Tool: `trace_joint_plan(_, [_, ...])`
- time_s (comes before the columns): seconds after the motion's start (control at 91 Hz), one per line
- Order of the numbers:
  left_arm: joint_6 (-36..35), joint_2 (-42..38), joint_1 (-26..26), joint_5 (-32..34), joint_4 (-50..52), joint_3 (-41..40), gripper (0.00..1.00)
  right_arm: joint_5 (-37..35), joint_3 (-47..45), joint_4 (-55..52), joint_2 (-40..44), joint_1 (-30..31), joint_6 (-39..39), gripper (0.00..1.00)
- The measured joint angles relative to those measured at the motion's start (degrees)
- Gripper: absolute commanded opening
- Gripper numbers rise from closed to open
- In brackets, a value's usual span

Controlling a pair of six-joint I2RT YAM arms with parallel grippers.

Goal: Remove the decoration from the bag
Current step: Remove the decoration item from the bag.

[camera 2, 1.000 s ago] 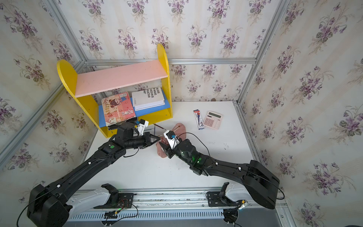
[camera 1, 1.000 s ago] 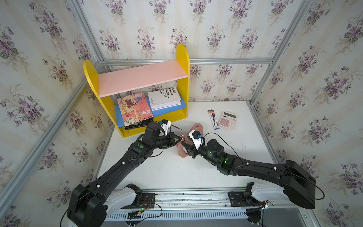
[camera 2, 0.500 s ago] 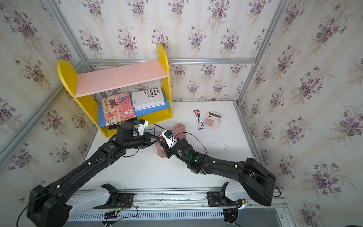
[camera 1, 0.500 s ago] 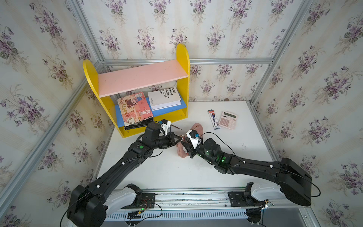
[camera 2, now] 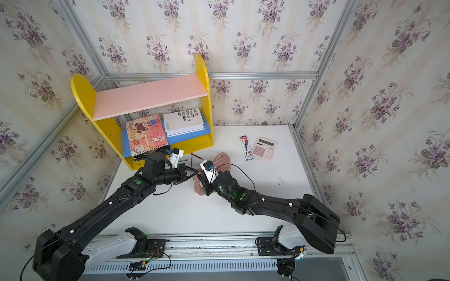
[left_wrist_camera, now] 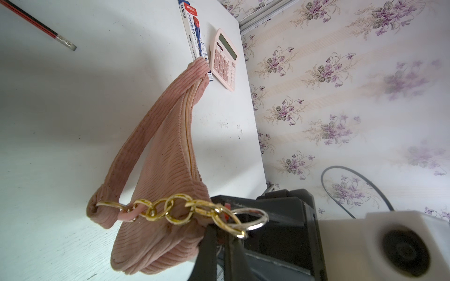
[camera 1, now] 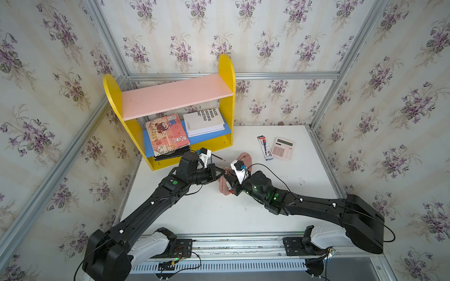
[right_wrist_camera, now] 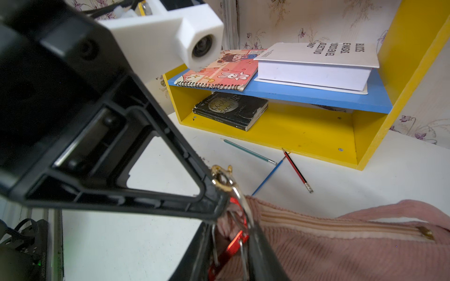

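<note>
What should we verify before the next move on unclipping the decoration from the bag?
1. Grip of left tool on gold clasp: ok, shut on it.
2. Clasp unhooked from silver ring: not ok, hooked through it.
3. Grip of right tool on decoration: cannot tell; only red parts show inside it.
4. Untangled gold chain from bag to clasp: ok.
5. Bag resting on table: ok.

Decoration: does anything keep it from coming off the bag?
Yes: the gold clasp links its silver ring to the bag's chain. The left end effector is shut on that clasp; the decoration's red part lies between the right end effector's jaws.
</note>
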State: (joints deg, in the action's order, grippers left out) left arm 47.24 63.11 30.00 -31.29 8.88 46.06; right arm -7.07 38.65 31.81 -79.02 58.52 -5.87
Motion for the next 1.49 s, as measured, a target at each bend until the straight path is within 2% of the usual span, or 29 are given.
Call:
trace_joint_plan(0.143, [0.0, 0.0, 0.0, 0.0, -0.2, -0.2, 0.00, -0.1, -0.2, -0.3, 0.3, 0.0, -0.2, 0.21])
trace_joint_plan(0.286, [0.4, 0.0, 0.0, 0.0, -0.4, -0.3, 0.00, -0.3, -0.2, -0.3, 0.3, 0.0, -0.3, 0.33])
trace_joint_plan(0.385, [0.8, -0.1, 0.0, 0.1, -0.4, -0.3, 0.00, -1.4, -0.2, -0.7, 0.6, 0.1, -0.3, 0.35])
trace_joint_plan(0.868, [5.4, -1.2, 0.0, 3.6, -3.5, -3.6, 0.00, -4.3, 0.3, -0.7, -0.9, 1.2, 1.4, 0.25])
trace_joint_plan(1.132, [6.4, -1.7, 0.0, 5.1, -4.2, -4.1, 0.00, -5.0, 1.6, -0.7, -2.4, 1.4, 1.3, 0.25])
trace_joint_plan(1.33, [6.7, -1.9, 0.0, 6.0, -4.8, -4.3, 0.00, -5.7, 2.3, -0.4, -3.1, 1.4, 1.2, 0.30])
trace_joint_plan(1.494, [7.0, -1.6, 0.0, 6.4, -4.9, -4.3, 0.00, -6.2, 2.8, -0.4, -3.7, 1.4, 1.2, 0.24])
